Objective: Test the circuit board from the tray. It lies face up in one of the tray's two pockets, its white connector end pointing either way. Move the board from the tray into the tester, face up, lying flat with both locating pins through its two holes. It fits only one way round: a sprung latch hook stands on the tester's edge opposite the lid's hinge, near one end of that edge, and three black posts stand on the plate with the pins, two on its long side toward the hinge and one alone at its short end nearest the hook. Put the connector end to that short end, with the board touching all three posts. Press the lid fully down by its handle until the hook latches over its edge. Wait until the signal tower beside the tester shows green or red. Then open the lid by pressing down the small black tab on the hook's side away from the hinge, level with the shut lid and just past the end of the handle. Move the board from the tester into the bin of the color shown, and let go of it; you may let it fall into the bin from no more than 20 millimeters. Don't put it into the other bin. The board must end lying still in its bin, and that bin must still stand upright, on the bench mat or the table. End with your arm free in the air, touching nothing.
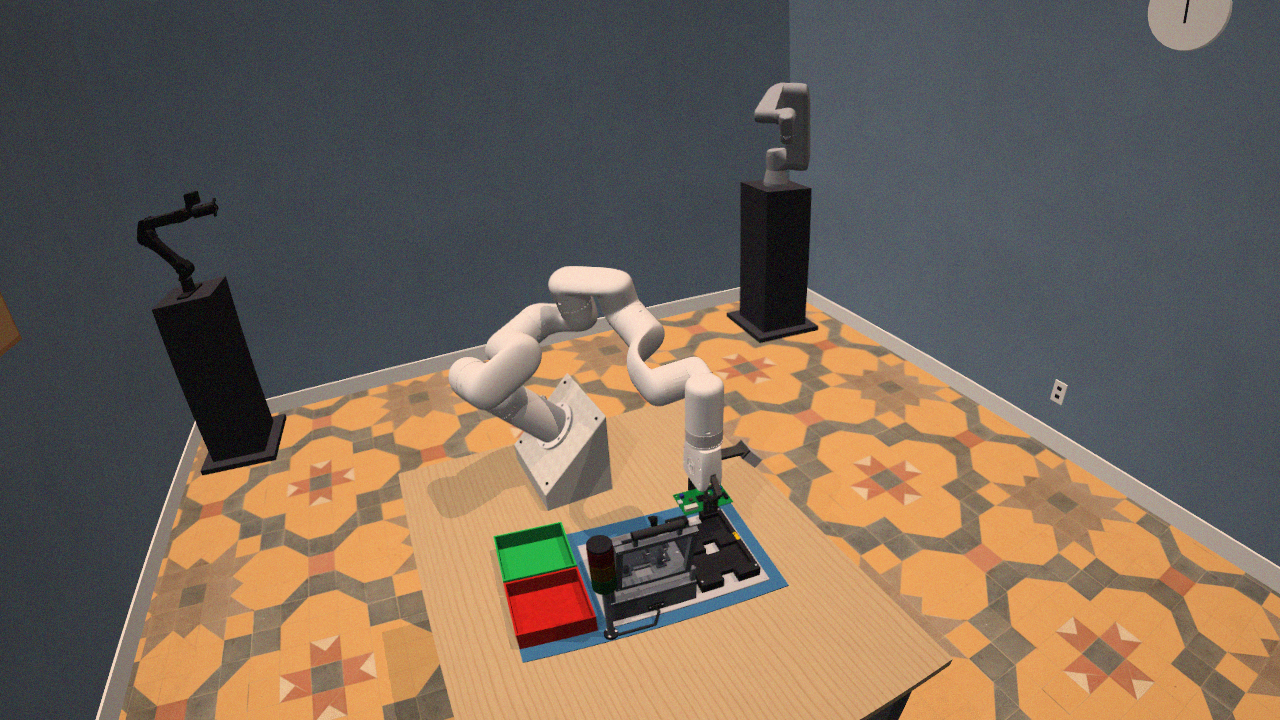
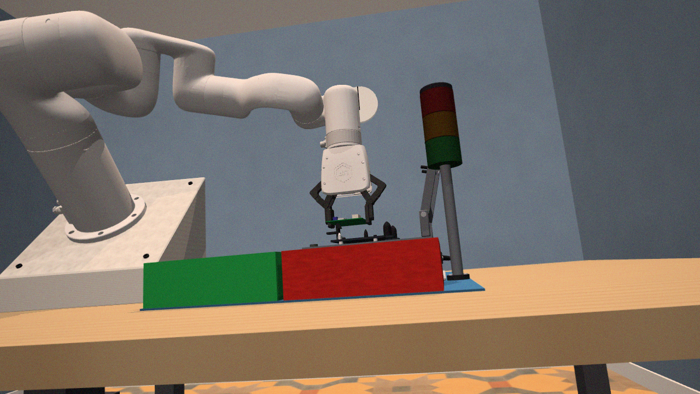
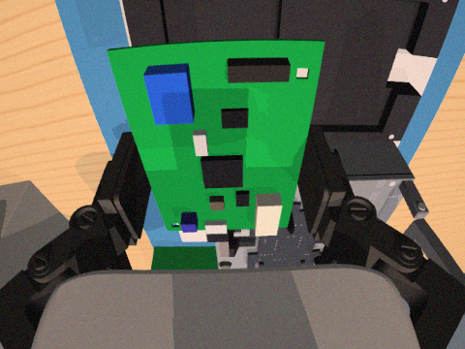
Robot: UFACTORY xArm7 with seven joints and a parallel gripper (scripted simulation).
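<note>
The green circuit board (image 3: 216,136) hangs face up between my gripper's (image 3: 220,184) two black fingers, which are shut on its long edges. Its white connector (image 3: 267,213) is at the end nearest my palm. In the side view the board (image 2: 347,221) is level, a little above the black tray (image 3: 285,14) and the tester (image 1: 648,573). From above, my gripper (image 1: 707,501) is over the far end of the tray (image 1: 729,559). The tester's clear lid (image 2: 429,201) stands open. The signal tower (image 2: 440,125) shows no bright light.
The green bin (image 1: 535,548) and the red bin (image 1: 548,608) stand side by side on the blue mat, left of the tester. In the side view the red bin (image 2: 362,268) hides the tester's plate. The arm's grey base block (image 1: 568,447) stands behind.
</note>
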